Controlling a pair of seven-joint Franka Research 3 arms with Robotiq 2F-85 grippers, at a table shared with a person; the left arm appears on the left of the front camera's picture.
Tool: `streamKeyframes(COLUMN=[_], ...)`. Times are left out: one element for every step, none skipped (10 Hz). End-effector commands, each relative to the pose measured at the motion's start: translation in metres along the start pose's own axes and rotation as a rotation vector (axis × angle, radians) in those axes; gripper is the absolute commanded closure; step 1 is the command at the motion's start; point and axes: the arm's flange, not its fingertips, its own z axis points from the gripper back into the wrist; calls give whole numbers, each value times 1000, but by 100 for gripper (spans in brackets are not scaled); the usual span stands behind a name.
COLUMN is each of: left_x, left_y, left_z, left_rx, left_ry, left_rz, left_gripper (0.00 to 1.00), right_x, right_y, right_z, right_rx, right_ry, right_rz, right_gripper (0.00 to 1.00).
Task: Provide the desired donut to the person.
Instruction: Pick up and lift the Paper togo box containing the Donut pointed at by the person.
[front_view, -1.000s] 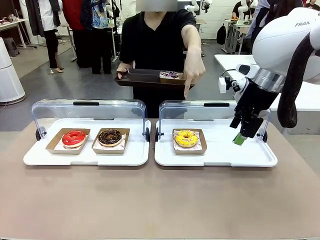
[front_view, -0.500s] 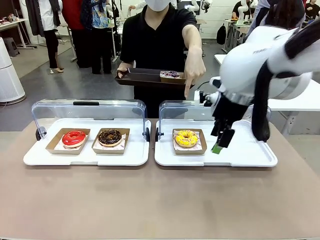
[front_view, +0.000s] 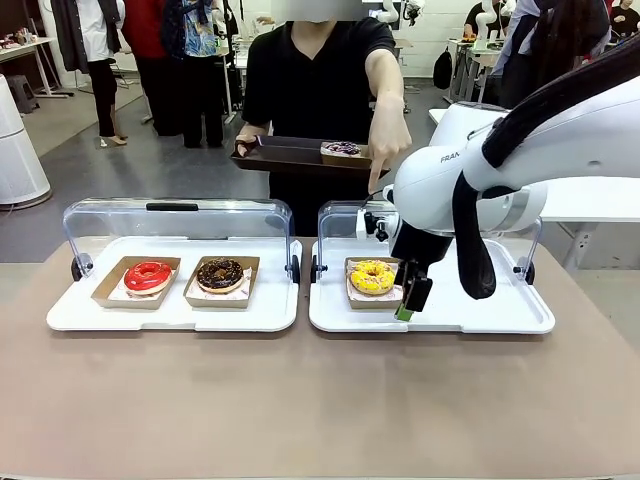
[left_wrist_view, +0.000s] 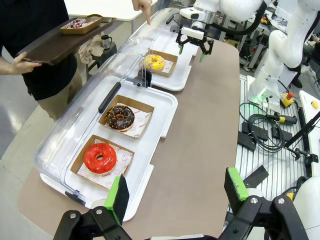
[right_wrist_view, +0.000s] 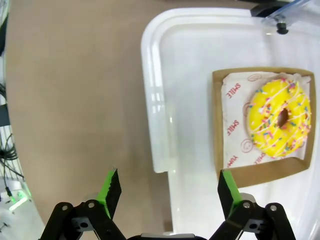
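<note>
The person stands at the far side and points a finger down at the yellow sprinkled donut in its cardboard box on the right white tray. My right gripper hangs open just right of that box, above the tray's front part. In the right wrist view its open fingers straddle the tray's rim, with the yellow donut off to the right. My left gripper is open and empty, high above the table's left end.
A red donut and a chocolate donut sit in boxes on the left tray. Clear lids stand raised behind both trays. The person holds a dark tray with a purple donut.
My right arm has swung left from the right tray's far end to just beside the yellow donut's box, its gripper still open. The person's pointing hand has stayed put.
</note>
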Motion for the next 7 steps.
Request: streamKeyframes(left_x=[1, 1, 1, 1, 1, 1, 1], left_y=[-1, -1, -1, -1, -1, -1, -1], left_z=[0, 0, 0, 0, 0, 0, 0], left_rx=[-1, -1, -1, -1, -1, -1, -1], left_ry=[-5, -5, -5, -5, -5, -5, -5], left_rz=[-3, -3, -3, -3, -3, -3, -3], left_gripper=[0, 0, 0, 0, 0, 0, 0], right_x=[4, 7, 1, 1, 1, 1, 1], right_y=[-14, -16, -7, -7, -7, -7, -7], right_z=[1, -1, -1, -1, -1, -1, -1], right_rx=[-17, -10, -3, -3, -3, -3, -3], right_ry=[26, 62, 2, 2, 2, 2, 2], right_rz=[-1, -34, 1, 1, 1, 1, 1], right_gripper=[0, 0, 0, 0, 0, 0, 0])
